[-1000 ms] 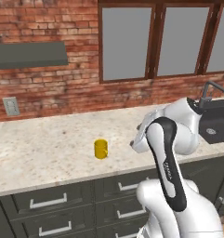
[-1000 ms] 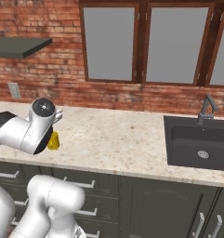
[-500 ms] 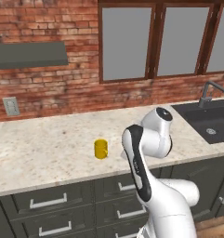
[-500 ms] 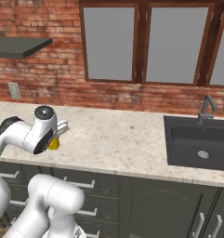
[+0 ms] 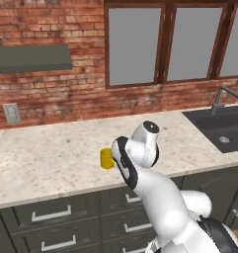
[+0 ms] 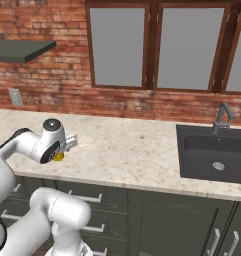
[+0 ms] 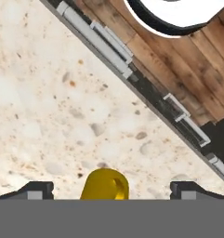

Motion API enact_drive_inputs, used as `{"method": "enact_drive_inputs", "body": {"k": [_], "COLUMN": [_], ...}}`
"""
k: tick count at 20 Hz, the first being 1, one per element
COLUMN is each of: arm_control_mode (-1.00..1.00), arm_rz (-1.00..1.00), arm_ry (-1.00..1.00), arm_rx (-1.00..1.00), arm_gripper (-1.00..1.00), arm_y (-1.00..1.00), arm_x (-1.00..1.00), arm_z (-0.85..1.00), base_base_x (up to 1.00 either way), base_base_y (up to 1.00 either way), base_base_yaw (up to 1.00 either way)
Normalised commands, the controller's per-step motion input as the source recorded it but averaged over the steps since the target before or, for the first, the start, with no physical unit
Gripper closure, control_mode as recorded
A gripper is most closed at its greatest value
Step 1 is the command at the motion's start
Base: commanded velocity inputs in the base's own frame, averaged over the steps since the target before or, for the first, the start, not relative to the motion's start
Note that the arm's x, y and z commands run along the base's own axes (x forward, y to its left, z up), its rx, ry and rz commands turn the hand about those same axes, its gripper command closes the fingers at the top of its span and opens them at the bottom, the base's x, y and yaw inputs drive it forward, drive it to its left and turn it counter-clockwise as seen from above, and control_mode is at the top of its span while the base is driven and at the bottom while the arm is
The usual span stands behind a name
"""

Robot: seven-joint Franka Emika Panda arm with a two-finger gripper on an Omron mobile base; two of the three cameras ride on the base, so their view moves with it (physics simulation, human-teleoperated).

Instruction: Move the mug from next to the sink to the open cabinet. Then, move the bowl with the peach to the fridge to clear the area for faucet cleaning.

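The small yellow mug (image 5: 106, 158) stands on the speckled counter, well left of the black sink (image 5: 223, 130). In the right base view the mug (image 6: 58, 157) peeks out under my hand. My gripper (image 6: 71, 144) hangs over it, open. In the hand view the mug (image 7: 105, 185) sits at the bottom edge between the two dark fingertips (image 7: 36, 189), which stand wide apart and clear of it; my gripper (image 7: 112, 190) is centred on it. The dark faucet (image 6: 222, 116) rises behind the sink (image 6: 212, 152). The cabinet's grey shelf (image 5: 31, 58) hangs on the brick wall at upper left.
A wall outlet (image 5: 12, 112) sits on the brick above the counter's left part. Windows run behind the counter. The counter's front edge (image 7: 132, 79) and drawer handles lie just beyond the mug in the hand view, with wood floor below.
The arm has swung left from near the sink to over the mug. The mug has not moved, and the gripper has stayed open.
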Motion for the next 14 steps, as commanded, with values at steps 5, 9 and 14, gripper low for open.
{"method": "enact_drive_inputs", "body": {"k": [5, 9, 14], "arm_control_mode": [-1.0, -1.0, -1.0], "arm_rz": [-0.23, -0.05, 0.0], "arm_ry": [0.02, 0.01, 0.0], "arm_rx": [0.17, 0.14, 0.03], "arm_gripper": [-1.0, -1.0, -1.0], "arm_y": [0.31, 0.81, 0.12], "arm_x": [0.4, 0.04, 0.04], "arm_z": [-0.01, -0.01, -0.04], "base_base_x": [0.0, 0.0, 0.0], "base_base_y": [0.0, 0.0, 0.0], "base_base_yaw": [0.0, 0.0, 0.0]}}
